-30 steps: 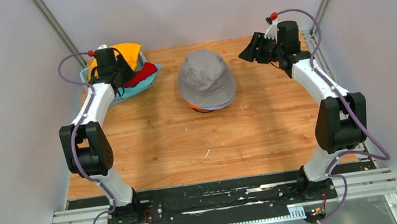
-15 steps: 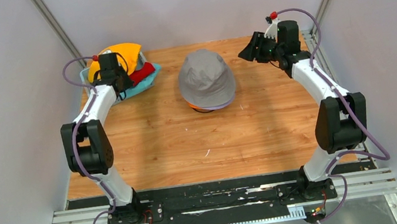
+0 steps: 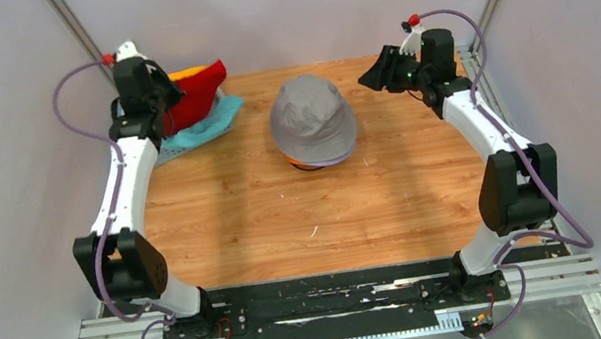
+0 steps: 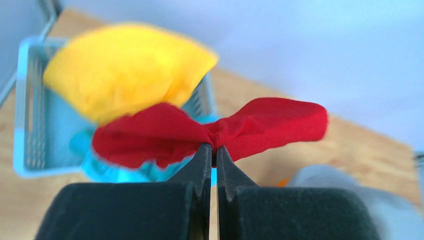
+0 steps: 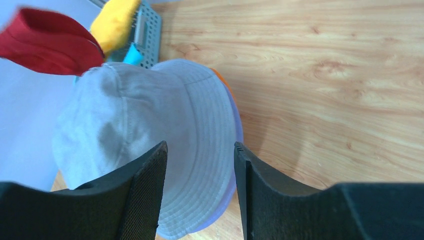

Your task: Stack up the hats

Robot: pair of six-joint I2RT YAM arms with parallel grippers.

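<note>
A grey hat (image 3: 312, 119) tops the stack in the middle of the table, with lavender and orange brims (image 3: 307, 165) showing under it. My left gripper (image 4: 210, 149) is shut on a red hat (image 4: 260, 125) and holds it up above the light blue basket (image 4: 30, 145). The red hat (image 3: 197, 93) hangs at the back left in the top view. A yellow hat (image 4: 127, 67) and a teal hat (image 4: 107, 170) stay in the basket. My right gripper (image 5: 200, 147) stands open and empty to the right of the grey hat (image 5: 150, 130), above the table.
The basket (image 3: 173, 151) sits at the back left corner against the wall. Grey walls and frame posts close in the table on three sides. Bare wooden table (image 3: 312, 213) lies between the stack and the arm bases.
My left gripper shut on the red hat in the basket and lifted it up and back to the left. The right arm has barely moved.
</note>
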